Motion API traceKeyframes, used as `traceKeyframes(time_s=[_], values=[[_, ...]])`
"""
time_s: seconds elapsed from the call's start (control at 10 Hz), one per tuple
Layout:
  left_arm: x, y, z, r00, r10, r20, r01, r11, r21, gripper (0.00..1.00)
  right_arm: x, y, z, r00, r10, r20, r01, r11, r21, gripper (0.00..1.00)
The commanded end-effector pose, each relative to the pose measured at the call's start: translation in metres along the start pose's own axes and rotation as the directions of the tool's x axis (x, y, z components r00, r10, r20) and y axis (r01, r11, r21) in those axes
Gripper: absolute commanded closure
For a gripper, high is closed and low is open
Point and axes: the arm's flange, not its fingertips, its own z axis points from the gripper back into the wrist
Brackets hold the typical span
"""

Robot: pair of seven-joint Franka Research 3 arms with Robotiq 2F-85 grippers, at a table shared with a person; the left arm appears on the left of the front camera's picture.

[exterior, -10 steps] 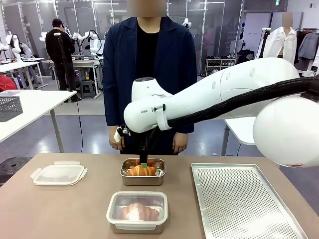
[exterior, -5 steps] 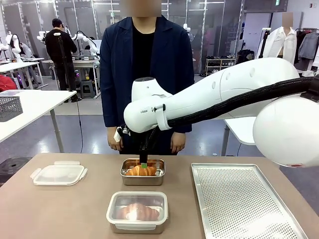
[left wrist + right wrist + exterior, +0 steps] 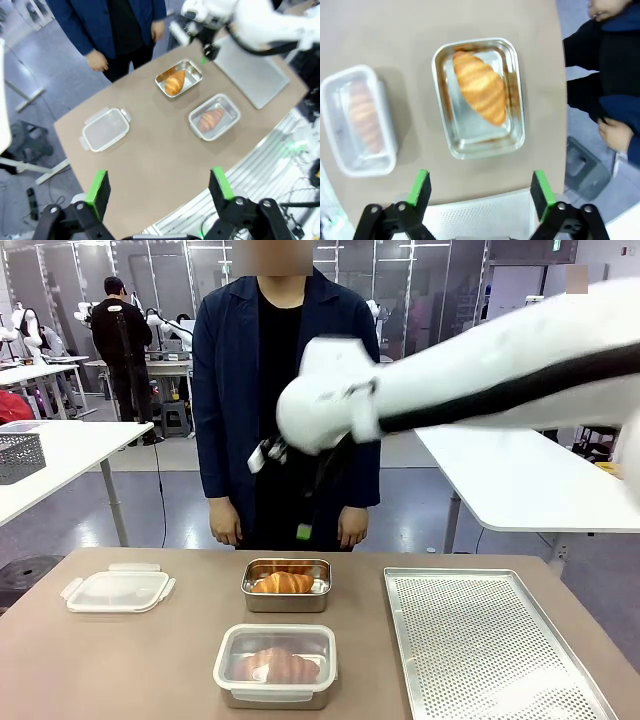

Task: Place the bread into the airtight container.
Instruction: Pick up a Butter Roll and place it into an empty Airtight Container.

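The bread, a golden croissant (image 3: 284,583), lies in an open steel container (image 3: 250,595) at the table's far middle. My right gripper (image 3: 305,530) hangs well above it, open and holding nothing. In the right wrist view the croissant (image 3: 480,87) lies diagonally in the container (image 3: 485,150), far below the spread fingers of the right gripper (image 3: 480,192). The left gripper (image 3: 159,187) stands open, high above the near table edge. From there the croissant (image 3: 175,82) and its container (image 3: 192,75) lie far off, with the right gripper (image 3: 205,55) above them.
A second container (image 3: 275,665), shut under a clear lid with a croissant inside, sits nearer the front. A loose clear lid (image 3: 117,590) lies at the left, a perforated metal tray (image 3: 490,650) at the right. A person (image 3: 285,390) stands at the far edge, hands hanging.
My right arm has lifted up and away from the open container, its gripper open throughout. The croissant stayed in the container. The person shifted slightly to the left.
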Motion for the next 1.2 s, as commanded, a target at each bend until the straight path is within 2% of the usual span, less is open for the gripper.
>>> traceKeyframes(time_s=[0.0,0.1,0.3,0.4,0.5,0.6,0.9,1.0,1.1], values=[[0.000,0.001,0.001,1.000,-0.014,-0.003,0.014,1.000,-0.006,0.00,-0.095,0.042,0.051,0.987,-0.127,0.099,0.126,0.992,0.014,0.00],[0.000,0.001,0.001,1.000,-0.014,-0.003,0.014,1.000,-0.006,0.00,-0.137,0.048,0.073,0.977,-0.182,0.109,0.178,0.983,0.041,0.00],[0.000,0.001,0.001,1.000,-0.014,-0.003,0.014,1.000,-0.006,0.00,-0.225,0.072,0.131,0.923,-0.358,0.140,0.352,0.934,0.064,0.00],[0.000,0.001,0.001,1.000,-0.014,-0.003,0.014,1.000,-0.006,0.00,-0.263,0.091,0.163,0.871,-0.471,0.137,0.468,0.882,0.055,0.00],[0.000,0.001,0.001,1.000,-0.014,-0.003,0.014,1.000,-0.006,0.00,-0.285,0.109,0.190,0.822,-0.556,0.122,0.556,0.830,0.040,0.00],[0.000,0.001,0.001,1.000,-0.014,-0.003,0.014,1.000,-0.006,0.00,-0.299,0.126,0.217,0.781,-0.616,0.102,0.618,0.786,0.021,0.00],[0.000,0.001,0.001,1.000,-0.014,-0.003,0.014,1.000,-0.006,0.00,-0.316,0.166,0.294,0.718,-0.695,0.042,0.696,0.717,-0.021,0.00],[0.000,0.001,0.001,1.000,-0.014,-0.003,0.014,1.000,-0.006,0.00,-0.322,0.178,0.318,0.683,-0.727,0.073,0.730,0.681,-0.050,0.00],[0.000,0.001,0.001,1.000,-0.014,-0.003,0.014,1.000,-0.006,0.00,-0.326,0.190,0.341,0.671,-0.731,0.123,0.741,0.665,-0.086,0.00]])
